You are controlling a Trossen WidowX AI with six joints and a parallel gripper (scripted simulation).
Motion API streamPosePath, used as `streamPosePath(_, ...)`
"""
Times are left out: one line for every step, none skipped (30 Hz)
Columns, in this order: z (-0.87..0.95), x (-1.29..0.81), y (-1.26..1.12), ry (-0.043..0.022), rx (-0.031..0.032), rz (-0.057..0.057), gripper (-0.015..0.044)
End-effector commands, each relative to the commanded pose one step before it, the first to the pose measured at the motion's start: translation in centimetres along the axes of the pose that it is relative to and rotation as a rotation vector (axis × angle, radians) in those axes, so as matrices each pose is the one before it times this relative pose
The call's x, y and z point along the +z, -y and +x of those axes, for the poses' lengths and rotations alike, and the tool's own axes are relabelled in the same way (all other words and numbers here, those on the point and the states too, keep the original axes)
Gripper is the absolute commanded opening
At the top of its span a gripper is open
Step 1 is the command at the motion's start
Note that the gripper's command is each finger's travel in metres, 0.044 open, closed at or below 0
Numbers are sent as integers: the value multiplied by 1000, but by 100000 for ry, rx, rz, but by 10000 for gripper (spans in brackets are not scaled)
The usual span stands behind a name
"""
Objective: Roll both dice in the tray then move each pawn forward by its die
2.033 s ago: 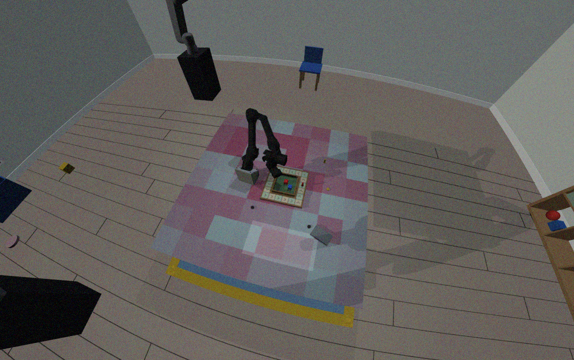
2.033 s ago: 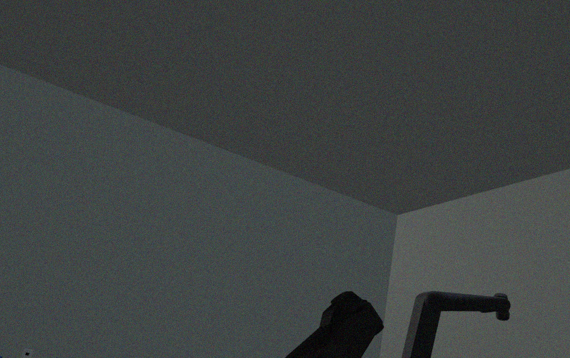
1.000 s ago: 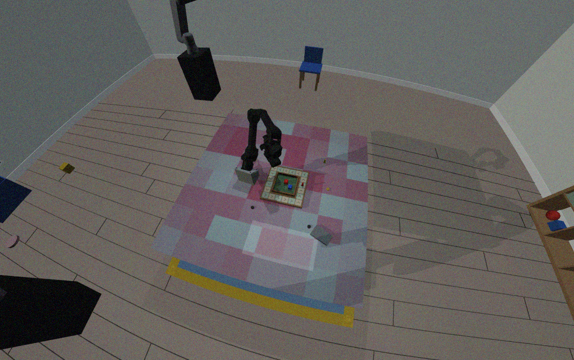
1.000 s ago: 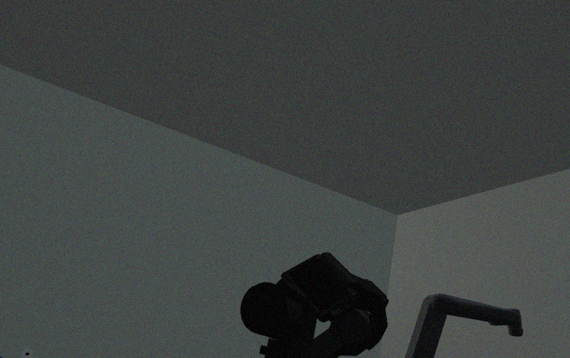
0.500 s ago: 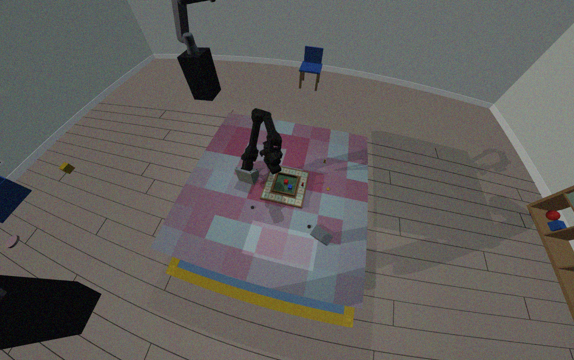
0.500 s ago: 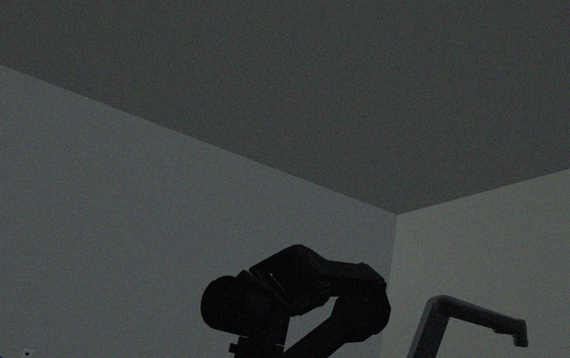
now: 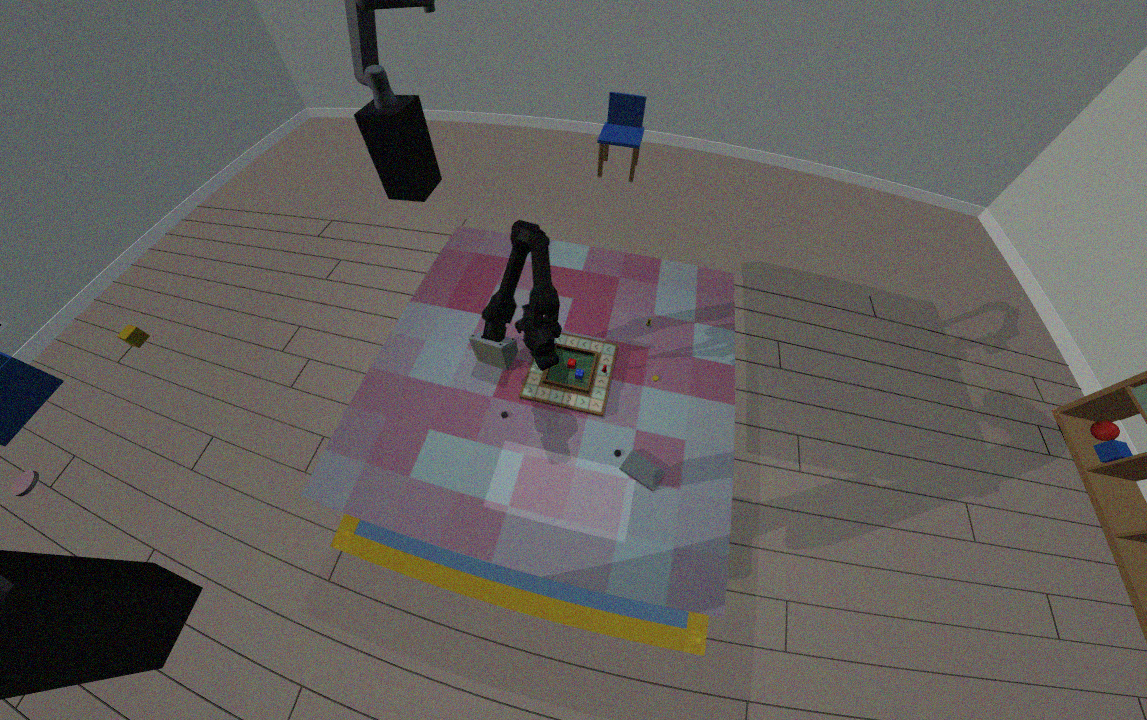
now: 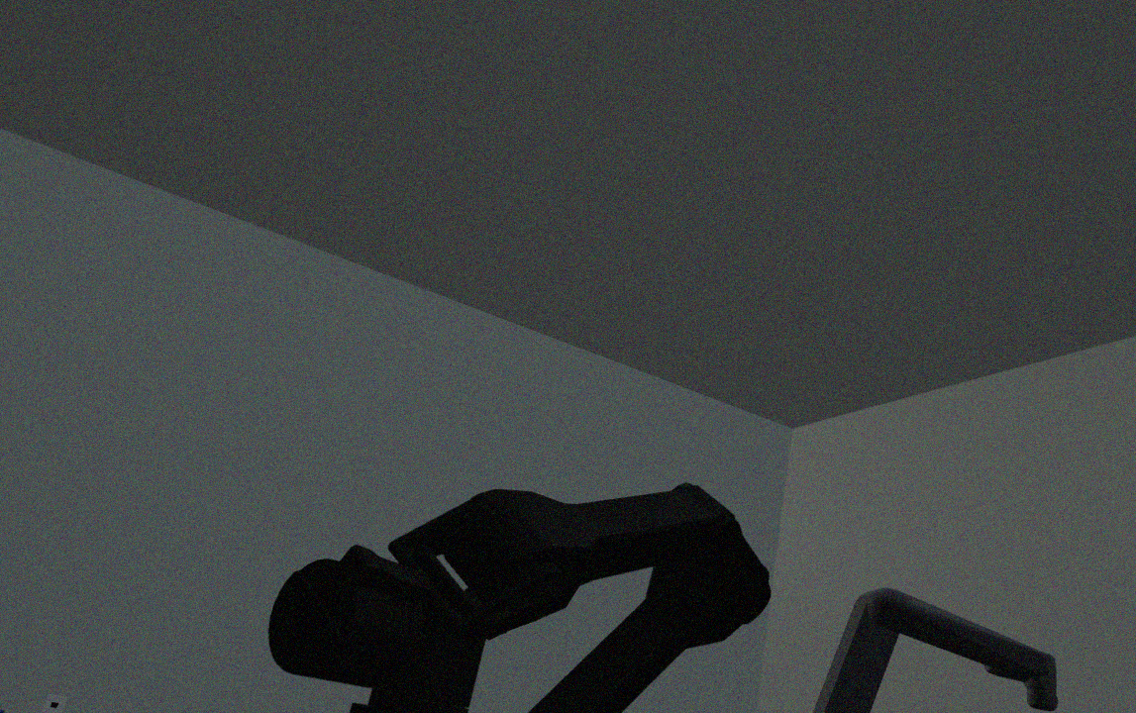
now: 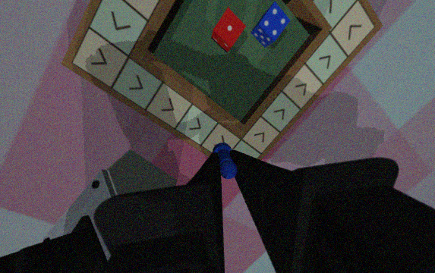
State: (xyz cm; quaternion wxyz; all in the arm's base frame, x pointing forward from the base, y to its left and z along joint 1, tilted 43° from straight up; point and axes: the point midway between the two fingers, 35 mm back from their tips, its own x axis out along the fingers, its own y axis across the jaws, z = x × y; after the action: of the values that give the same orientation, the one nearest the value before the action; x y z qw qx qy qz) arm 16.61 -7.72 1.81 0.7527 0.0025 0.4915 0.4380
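My gripper [image 7: 547,366] [image 9: 223,157] is shut on the blue pawn [image 9: 228,168], held above a corner of the arrow board [image 9: 137,83] [image 7: 555,399]. The red die [image 9: 229,28] [image 7: 571,363] and the blue die [image 9: 272,23] [image 7: 579,374] lie in the green-floored tray, inside its wooden rim [image 9: 190,85]. The red die's top shows one pip, the blue die's top four. The red pawn [image 7: 605,368] stands on the board's right side in the top view and is outside the wrist view. The exterior view shows only parts of the arm.
A grey block [image 7: 494,351] is by the arm's base. Another grey block [image 7: 642,468] lies on the patchwork mat [image 7: 461,528], with a dark ball [image 7: 617,453] near it and another dark ball [image 7: 504,414] left of the board. A small yellow thing [image 7: 656,377] lies right of the board.
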Motion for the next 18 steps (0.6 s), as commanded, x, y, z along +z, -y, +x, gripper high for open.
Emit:
streamPosePath(801,-1262,1153,-481,11,-199,0)
streamPosePath(209,-297,253,-12,10,70,0)
streamPosePath(213,-299,247,-10,11,70,0)
streamPosePath(218,-301,241,-9,13,70,0)
streamPosePath(222,-303,235,-8,14,69,0)
streamPosePath(226,-305,228,-6,16,69,0)
streamPosePath(231,-307,222,-5,17,68,0)
streamPosePath(235,-309,215,-4,19,68,0)
streamPosePath(239,-310,208,-2,21,68,0)
streamPosePath(235,-303,207,24,-16,-121,0)
streamPosePath(239,-305,201,25,-15,-122,0)
streamPosePath(243,-307,193,26,-14,-122,0)
streamPosePath(247,-308,186,28,-13,-122,0)
streamPosePath(251,-309,179,29,-12,-123,0)
streamPosePath(255,-310,172,30,-11,-123,0)
streamPosePath(210,-253,134,25,-8,-100,0)
streamPosePath(127,-152,78,15,-4,-60,0)
streamPosePath(43,-51,26,5,-1,-20,0)
